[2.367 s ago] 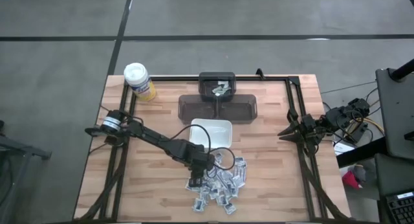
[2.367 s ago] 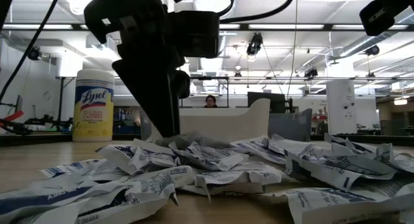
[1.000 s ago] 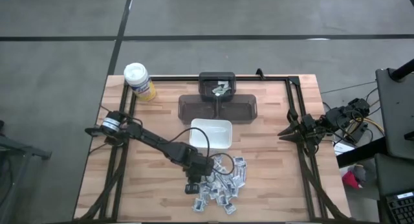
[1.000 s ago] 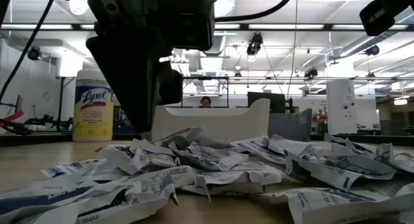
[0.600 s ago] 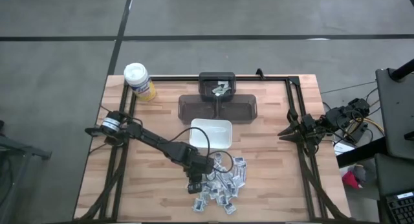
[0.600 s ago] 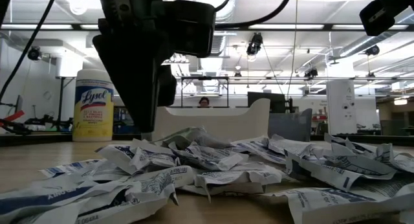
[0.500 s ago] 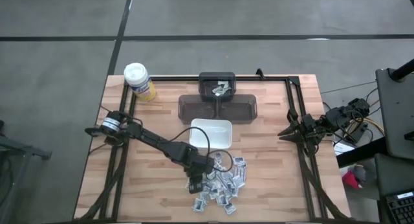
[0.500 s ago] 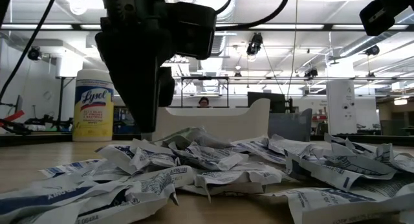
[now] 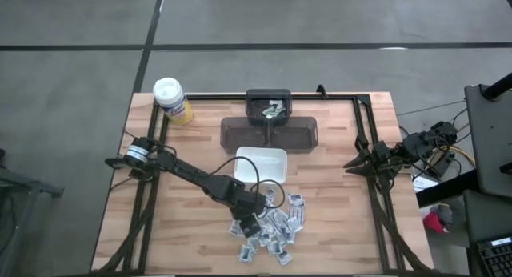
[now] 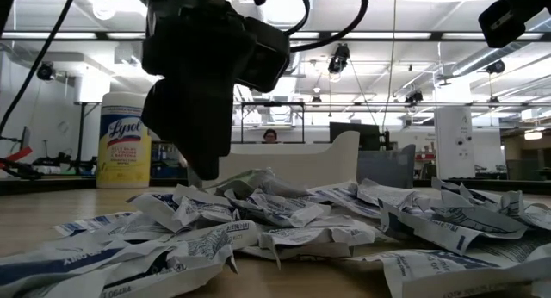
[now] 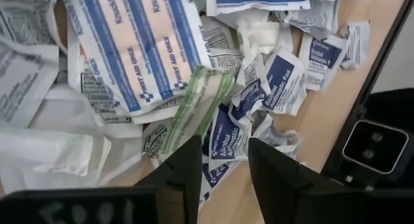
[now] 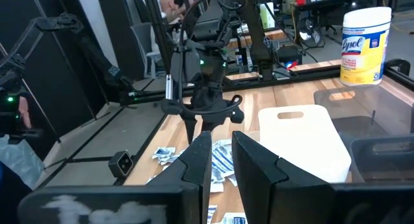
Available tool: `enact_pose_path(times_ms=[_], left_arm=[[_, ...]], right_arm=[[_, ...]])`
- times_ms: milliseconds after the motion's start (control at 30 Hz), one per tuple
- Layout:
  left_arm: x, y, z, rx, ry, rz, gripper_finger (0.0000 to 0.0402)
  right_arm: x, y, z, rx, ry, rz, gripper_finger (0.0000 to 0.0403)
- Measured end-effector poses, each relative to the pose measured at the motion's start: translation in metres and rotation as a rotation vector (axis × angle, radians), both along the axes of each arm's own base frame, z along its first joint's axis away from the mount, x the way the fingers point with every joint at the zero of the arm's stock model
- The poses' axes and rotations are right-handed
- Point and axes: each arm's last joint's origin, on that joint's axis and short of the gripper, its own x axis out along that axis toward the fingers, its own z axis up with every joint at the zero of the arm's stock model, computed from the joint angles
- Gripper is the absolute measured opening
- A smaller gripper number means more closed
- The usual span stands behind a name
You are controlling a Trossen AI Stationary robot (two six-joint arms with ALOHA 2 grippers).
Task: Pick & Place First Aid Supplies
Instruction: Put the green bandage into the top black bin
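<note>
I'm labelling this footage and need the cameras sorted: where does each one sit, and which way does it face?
High: overhead, looking straight down; both arms show, left claw over the packets.
Low: table-top level, facing the room; the left arm drops in above the pile.
Left wrist: looks past its own fingers onto packets.
Right wrist: from the table's right edge, past its own fingers across the table.
Shared: white dish and yellow canister show in high, low and right wrist.
</note>
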Motion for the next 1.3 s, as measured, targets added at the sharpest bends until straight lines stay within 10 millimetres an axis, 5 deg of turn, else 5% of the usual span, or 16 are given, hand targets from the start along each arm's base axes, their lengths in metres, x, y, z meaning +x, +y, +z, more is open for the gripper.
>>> enact_pose_path(times_ms=[400,867,1300], left_arm=[[0.003,-0.005,0.003,-0.129,0.062,0.208,0.0119],[-0.008,-0.046,0.041,0.214,0.071,0.288,0.012],[0.016,-0.063,0.016,0.367,0.165,0.235,0.012]], right_arm=[[0.0,0.0,0.0,0.0,0.001,0.0,0.0059],[0.0,0.0,0.0,0.0,0.0,0.0,0.0059],[0.0,0.0,0.0,0.0,0.0,0.0,0.0059]])
